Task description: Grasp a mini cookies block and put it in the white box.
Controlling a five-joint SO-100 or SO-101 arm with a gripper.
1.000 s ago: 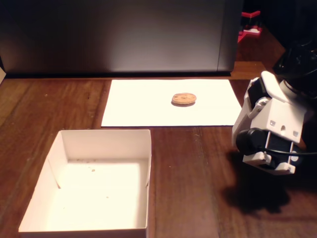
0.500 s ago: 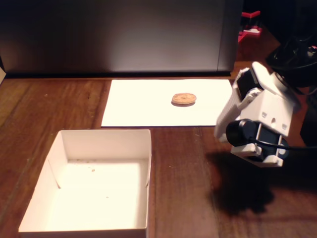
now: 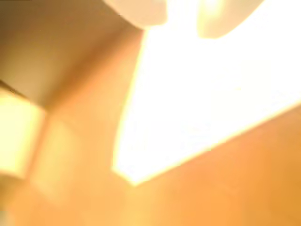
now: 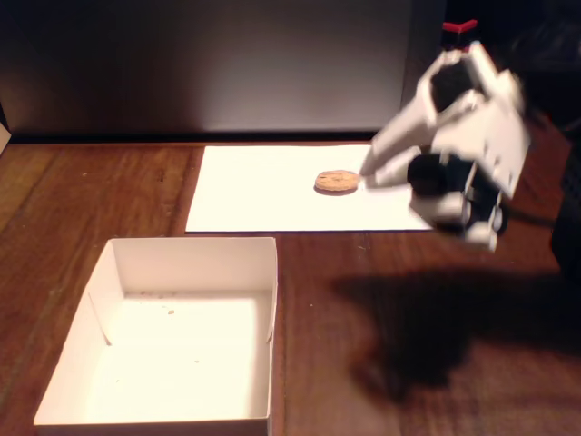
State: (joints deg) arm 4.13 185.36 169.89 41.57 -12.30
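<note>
In the fixed view the mini cookies block [image 4: 337,182], a small round tan cookie, lies on a white paper sheet [image 4: 263,195]. My gripper [image 4: 366,174] hangs motion-blurred just right of the cookie, fingertips low and pointing left at it, apart from it. The white box [image 4: 191,250] stands open-topped at the front left, holding only a few crumbs. The wrist view is badly blurred. It shows two pale fingertips [image 3: 138,12] at the top edge with a gap between them, so the gripper [image 3: 181,19] looks open over the bright paper [image 3: 202,103]. No cookie shows there.
A dark grey panel [image 4: 209,64] stands along the back of the brown wooden table [image 4: 381,300]. A red part [image 4: 458,27] shows at the back right. The arm's shadow falls on the table at the front right.
The arm has swung up and leftward from the right side of the table. Its gripper now reaches over the paper's right part, close to the cookie. Cookie and box have not moved.
</note>
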